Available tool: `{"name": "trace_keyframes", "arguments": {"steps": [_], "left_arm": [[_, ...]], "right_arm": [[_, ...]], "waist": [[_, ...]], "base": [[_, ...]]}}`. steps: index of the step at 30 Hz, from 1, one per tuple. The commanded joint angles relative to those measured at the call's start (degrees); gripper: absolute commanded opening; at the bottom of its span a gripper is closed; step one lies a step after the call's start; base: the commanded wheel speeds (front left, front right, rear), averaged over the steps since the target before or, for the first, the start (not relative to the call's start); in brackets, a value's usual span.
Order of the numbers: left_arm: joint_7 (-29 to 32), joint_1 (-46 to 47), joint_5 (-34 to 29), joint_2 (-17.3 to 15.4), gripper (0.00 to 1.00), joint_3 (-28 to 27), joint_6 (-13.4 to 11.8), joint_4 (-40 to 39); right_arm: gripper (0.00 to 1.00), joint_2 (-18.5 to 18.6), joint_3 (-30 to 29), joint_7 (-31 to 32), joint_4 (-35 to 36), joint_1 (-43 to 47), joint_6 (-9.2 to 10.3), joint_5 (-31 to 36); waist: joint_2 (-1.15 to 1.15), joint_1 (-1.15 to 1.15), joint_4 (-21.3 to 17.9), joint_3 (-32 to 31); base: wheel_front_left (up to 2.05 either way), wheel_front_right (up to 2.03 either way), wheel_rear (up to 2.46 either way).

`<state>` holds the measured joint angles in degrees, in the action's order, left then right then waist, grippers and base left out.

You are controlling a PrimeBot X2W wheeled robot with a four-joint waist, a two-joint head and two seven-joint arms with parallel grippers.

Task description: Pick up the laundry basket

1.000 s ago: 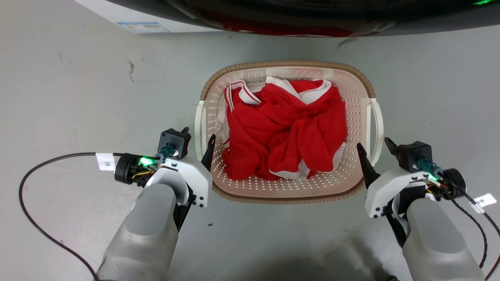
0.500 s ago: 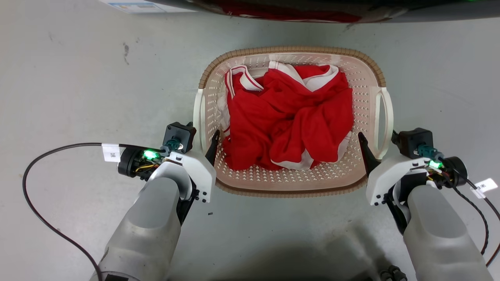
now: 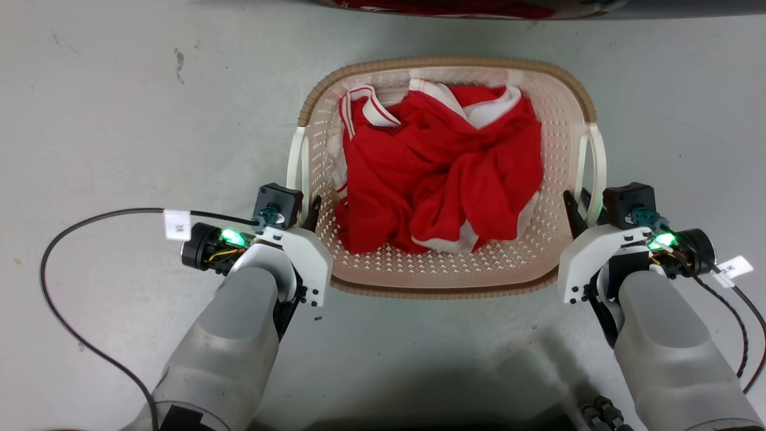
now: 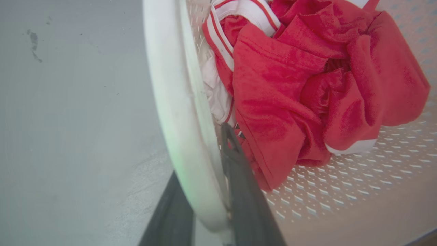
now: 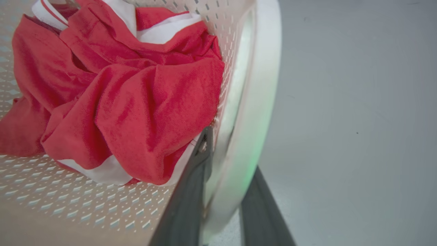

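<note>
The laundry basket (image 3: 443,63) sits on the grey floor, cream-white and perforated with a brown rim, holding a red and white garment (image 3: 443,173). My left gripper (image 3: 306,203) straddles the near end of the left white handle (image 3: 293,161). One finger is inside the basket wall and one outside, pressed against the handle (image 4: 170,85). My right gripper (image 3: 576,200) holds the right handle (image 3: 598,161) the same way. Its dark fingers (image 5: 191,191) hug the handle (image 5: 263,78). The outer fingertips are hidden behind the handles.
A dark machine edge with a red reflection (image 3: 455,7) runs along the top, just beyond the basket. A black cable (image 3: 90,221) loops over the floor at my left. Bare grey floor lies on both sides of the basket.
The head view has shifted and the basket looks larger. Both grippers have moved down at the handles, and the fingers of each stand closer together.
</note>
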<state>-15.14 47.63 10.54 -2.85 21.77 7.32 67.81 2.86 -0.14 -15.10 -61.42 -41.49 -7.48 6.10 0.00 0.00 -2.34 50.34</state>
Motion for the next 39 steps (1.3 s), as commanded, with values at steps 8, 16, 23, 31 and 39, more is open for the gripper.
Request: {"name": "trace_keyframes", "arguments": {"steps": [8,16,23,31,39], "left_arm": [[-0.1,1.05,3.72,0.16,0.0,4.23,0.42,0.12],[1.36,-1.92,11.63,0.44,0.0,10.67,0.49,1.07],[3.57,-4.19,17.43,0.52,0.0,14.79,0.5,0.55],[8.54,-7.68,24.98,0.63,0.0,19.89,0.62,0.95],[13.52,-9.77,29.91,0.7,0.0,23.29,0.63,1.13]], "right_arm": [[0.0,0.0,0.44,-0.11,-0.79,-1.34,-0.01,0.62],[0.0,-0.16,3.43,-0.12,-3.69,0.86,-0.02,-1.58],[0.0,-0.32,5.84,-0.13,-6.92,3.05,-0.09,-2.6],[0.0,-0.36,8.78,0.06,-11.25,4.65,-0.09,-3.98],[0.0,-0.49,13.78,4.55,-12.0,5.82,-0.09,-7.86]], "waist": [[0.0,0.0,0.42,-1.03],[0.0,0.0,0.12,-8.15],[0.0,0.0,1.39,-14.67],[0.0,0.0,2.37,-23.81],[0.0,0.0,2.54,-30.62]], "base": [[0.0,0.0,0.0],[0.0,0.0,0.0],[0.0,0.0,0.0],[0.0,0.0,0.0],[0.0,0.0,0.0]]}}
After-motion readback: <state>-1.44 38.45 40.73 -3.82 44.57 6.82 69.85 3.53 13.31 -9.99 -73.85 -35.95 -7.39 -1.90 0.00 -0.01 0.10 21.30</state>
